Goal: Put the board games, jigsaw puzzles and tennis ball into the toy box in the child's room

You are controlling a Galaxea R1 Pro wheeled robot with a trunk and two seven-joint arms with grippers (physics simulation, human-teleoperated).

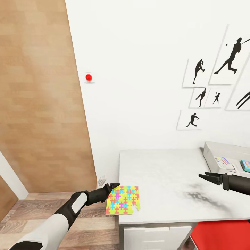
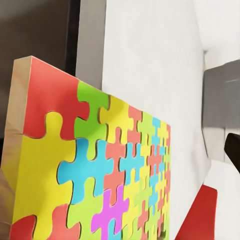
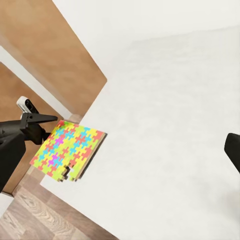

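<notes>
Head view: my left tool (image 1: 113, 187) grips the jigsaw puzzle (image 1: 123, 205) at the table's (image 1: 163, 173) near-left edge; my right tool (image 1: 205, 177) hovers open, toy box (image 1: 222, 150) far right.

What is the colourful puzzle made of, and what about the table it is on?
The jigsaw puzzle looks like painted wood: its bare edge shows pale wood grain under smooth, matte coloured pieces, and it seems thick and stiff. The table top looks like smooth light grey stone or laminate with faint cloudy mottling; which one, the render leaves open. Its drawers look like plain glossy white board.
</notes>
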